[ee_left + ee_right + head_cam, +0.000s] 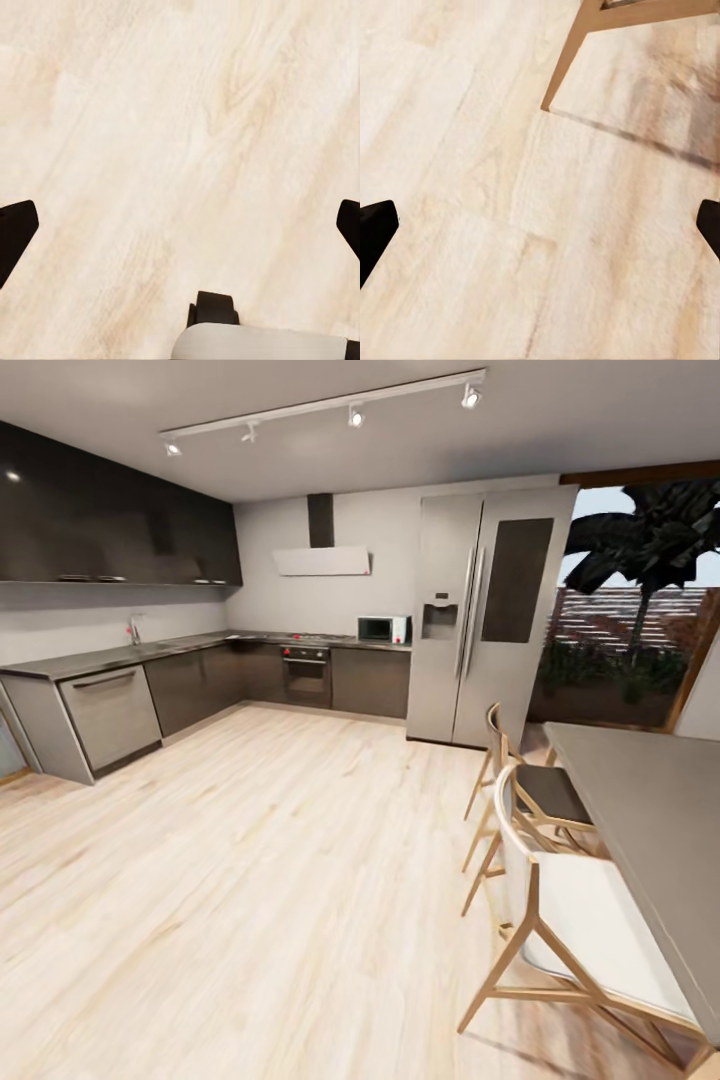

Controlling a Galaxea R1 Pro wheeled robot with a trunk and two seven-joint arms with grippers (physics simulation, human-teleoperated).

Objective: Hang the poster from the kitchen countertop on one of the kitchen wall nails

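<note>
The head view looks across a kitchen with a pale wooden floor (250,880). The kitchen countertop (150,651), a long grey L-shaped desk over dark glossy cabinet fronts, runs along the left wall and turns along the back wall; a microwave (383,628) stands on its far end beside a tall steel fridge (480,615), and an oven (306,676) sits below the hob. The poster cannot be made out on it from here. At the right a dark grey dining table (650,830) stands with two wooden chairs (560,900) tucked against it. The left end effector (180,229) hangs over bare floor with its fingers spread wide apart, holding nothing. The right end effector (540,229) is likewise spread apart over the floor, near a wooden chair leg (566,56)
</note>
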